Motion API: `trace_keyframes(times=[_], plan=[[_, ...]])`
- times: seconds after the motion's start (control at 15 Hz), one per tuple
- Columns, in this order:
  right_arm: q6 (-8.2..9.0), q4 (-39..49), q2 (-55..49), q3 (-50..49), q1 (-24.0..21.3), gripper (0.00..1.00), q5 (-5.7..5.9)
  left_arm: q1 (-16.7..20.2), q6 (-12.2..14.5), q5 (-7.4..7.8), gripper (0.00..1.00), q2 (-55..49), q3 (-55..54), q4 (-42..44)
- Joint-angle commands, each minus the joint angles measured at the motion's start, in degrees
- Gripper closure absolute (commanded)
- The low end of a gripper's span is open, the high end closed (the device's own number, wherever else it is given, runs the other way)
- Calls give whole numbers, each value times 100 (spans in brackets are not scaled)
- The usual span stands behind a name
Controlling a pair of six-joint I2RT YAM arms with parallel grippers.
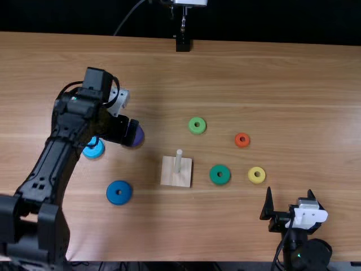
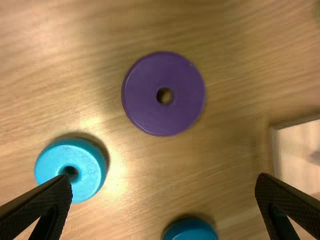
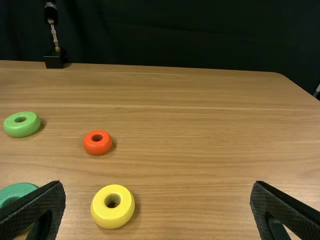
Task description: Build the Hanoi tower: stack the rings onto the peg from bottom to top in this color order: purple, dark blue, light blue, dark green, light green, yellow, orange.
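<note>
In the top view, my left gripper (image 1: 126,132) is over the purple ring (image 1: 138,136), partly covering it. The left wrist view has my left gripper (image 2: 164,182) open, the purple ring (image 2: 175,110) lying flat beyond its fingertips. The light blue ring (image 1: 95,150) lies beside that arm; nearer the table's front is the dark blue ring (image 1: 114,196). A bare peg (image 1: 178,162) stands on its wooden base (image 1: 174,177). Right of it lie dark green (image 1: 214,175), light green (image 1: 192,127), yellow (image 1: 251,178) and orange (image 1: 238,141) rings. My right gripper (image 1: 290,193) is open at the front right.
A black stand (image 1: 183,44) is at the table's far edge. The left arm stretches over the left side of the table (image 1: 304,84). The peg's base lies between the blue rings and the dark green ring.
</note>
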Motion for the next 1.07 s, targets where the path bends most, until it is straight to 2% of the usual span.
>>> trace_keyframes(times=[0.0,0.07,0.13,0.27,0.6,0.67,0.87,0.93,1.0], plan=[[9,-381,-73,-361,-43,0,82,-233,8,-726,0,327,441,-144],[9,-381,-73,-361,-43,0,82,-383,8,-1043,0,476,546,-229],[9,-381,-73,-361,-43,0,82,-506,8,-1180,0,582,564,-239],[9,-381,-73,-361,-43,0,82,-620,8,-1148,0,933,581,-250],[9,-381,-73,-361,-43,0,82,-638,19,-1106,0,1540,1003,-176],[9,-381,-73,-361,-43,0,82,-638,19,-1074,0,1584,1082,-144],[9,-381,-73,-361,-43,0,82,-611,8,-547,0,1856,1214,-155],[9,-381,-73,-361,-43,0,82,-603,8,-410,0,1865,1214,-155],[9,-381,-73,-361,-43,0,82,-594,19,-346,0,1918,1214,-144]])
